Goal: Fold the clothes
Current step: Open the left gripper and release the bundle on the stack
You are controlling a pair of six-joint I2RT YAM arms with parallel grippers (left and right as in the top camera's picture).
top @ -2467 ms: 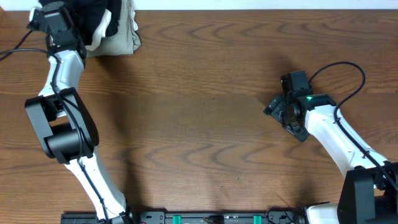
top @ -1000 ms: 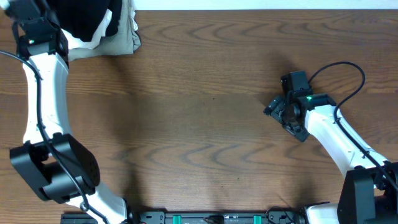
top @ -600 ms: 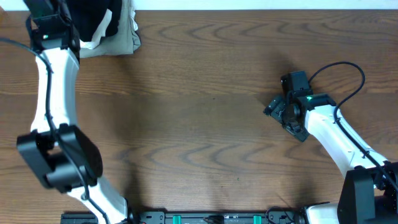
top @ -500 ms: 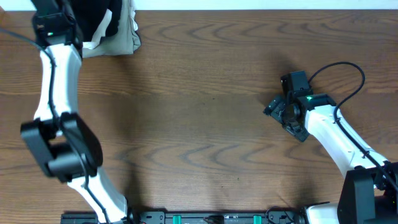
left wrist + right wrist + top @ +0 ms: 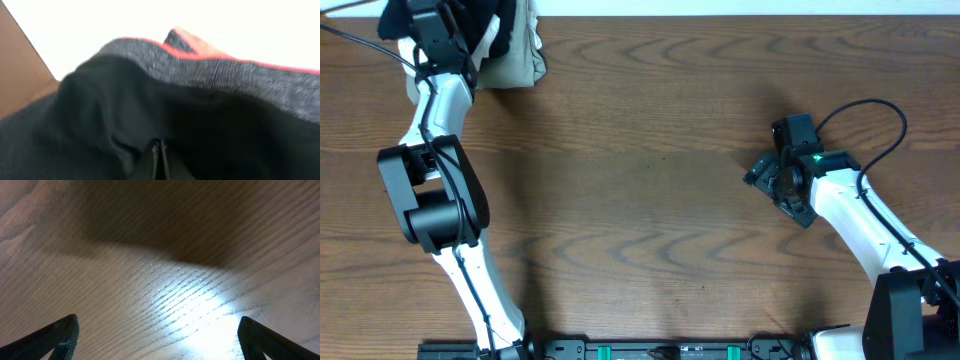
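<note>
The clothes are a black garment point(image 5: 485, 22) heaped at the far left corner of the table. In the left wrist view the black fabric point(image 5: 100, 115) fills the frame, with its grey waistband point(image 5: 225, 75) edged in red-orange above. My left gripper point(image 5: 442, 28) is at the heap. Its fingers point(image 5: 159, 155) are pressed together in the black fabric, with a fold running up to the tips. My right gripper point(image 5: 767, 178) hovers low over bare wood at the right. Its fingers point(image 5: 160, 335) are wide open and empty.
A khaki-olive folded garment point(image 5: 520, 60) lies under and to the right of the black heap, with a strip of white cloth point(image 5: 488, 52) showing between them. The table's far edge point(image 5: 720, 14) runs just behind the heap. The wooden table top point(image 5: 640, 200) spans the middle.
My left arm swung out to the left of the heap and has come back right, onto the black garment. The right arm has not moved.
</note>
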